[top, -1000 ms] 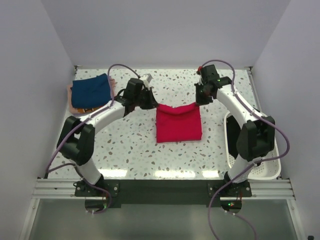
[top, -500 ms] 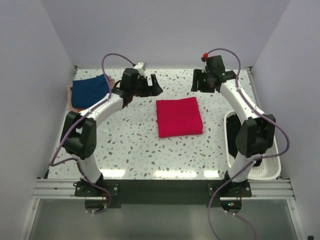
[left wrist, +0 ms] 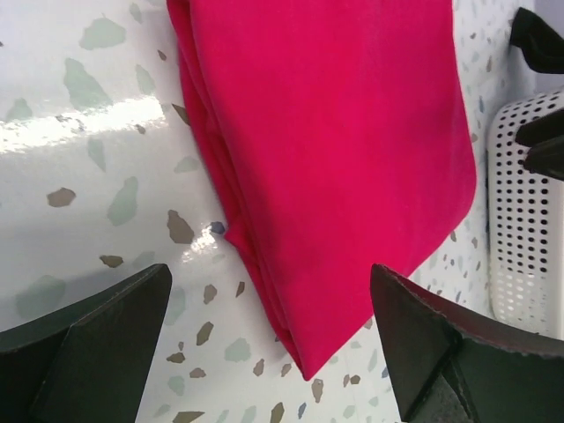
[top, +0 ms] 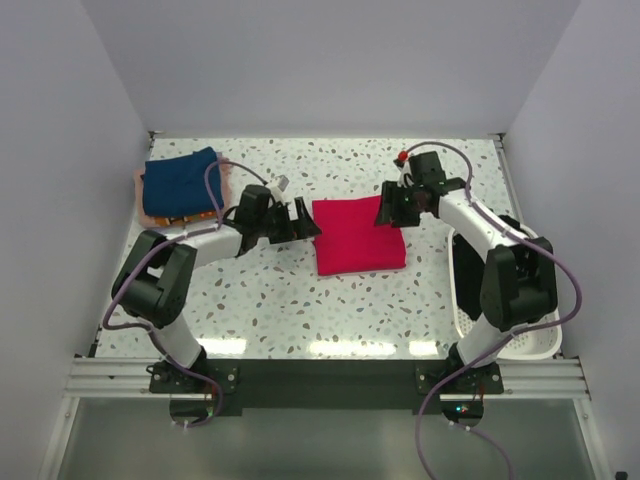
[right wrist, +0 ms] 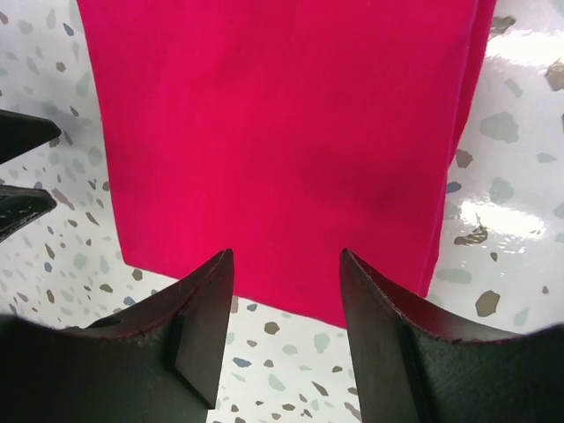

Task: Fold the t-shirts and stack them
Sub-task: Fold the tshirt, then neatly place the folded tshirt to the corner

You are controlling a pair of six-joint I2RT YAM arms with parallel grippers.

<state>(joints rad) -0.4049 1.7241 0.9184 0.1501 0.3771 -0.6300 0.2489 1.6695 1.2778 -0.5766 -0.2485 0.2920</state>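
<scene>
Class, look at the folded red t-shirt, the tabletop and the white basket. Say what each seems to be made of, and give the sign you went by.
Red t-shirt: soft matt knit cloth, likely cotton; its layered edges are rounded. Tabletop: hard, glossy, speckled like terrazzo, possibly laminate; it mirrors the lights. Basket: seemingly rigid white plastic; it has regular punched holes.

1 red shirt (top: 360, 235). 1 blue shirt (top: 180, 180) on 1 pink shirt (top: 139, 190). So 3 shirts seen; more under there? Can't tell. 1 white basket (top: 540, 345). 2 robot arms, 1 gripper ea.: left gripper (top: 308, 220), right gripper (top: 385, 212).
</scene>
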